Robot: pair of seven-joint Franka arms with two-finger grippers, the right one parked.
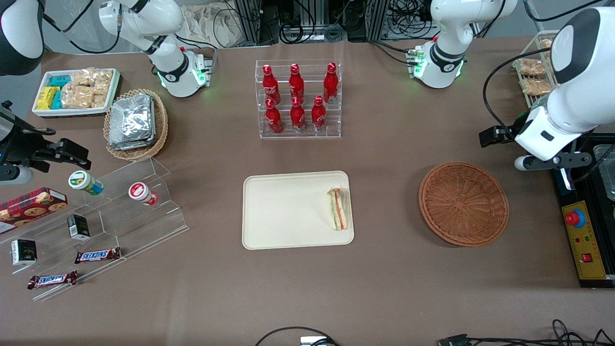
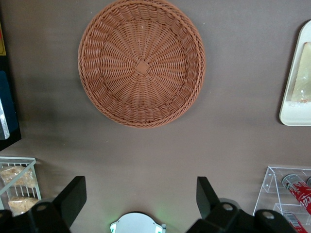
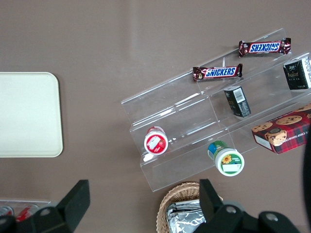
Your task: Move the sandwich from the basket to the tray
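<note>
Nearest the front camera you see the tray (image 1: 288, 211), cream-beige and flat on the brown tabletop (image 1: 384, 288), with the sandwich (image 1: 338, 208) lying on it close against the rim at the working arm's end. The sandwich is a wrapped white-bread wedge showing red-orange and green filling, its long axis running toward and away from the front camera, roughly parallel to that rim. Beside the tray, toward the working arm's end, you find the basket (image 1: 463, 203), reddish-brown wicker with nothing in it. Farther from the camera than the basket, and raised well above the tabletop, hangs the hand (image 2: 141, 196), its two black fingers (image 2: 73, 199) spread wide with nothing between them. From the hand, the sandwich lies past the basket, toward the parked arm's end. You may judge the placement done; what remains for the arm is only to stay clear.
</note>
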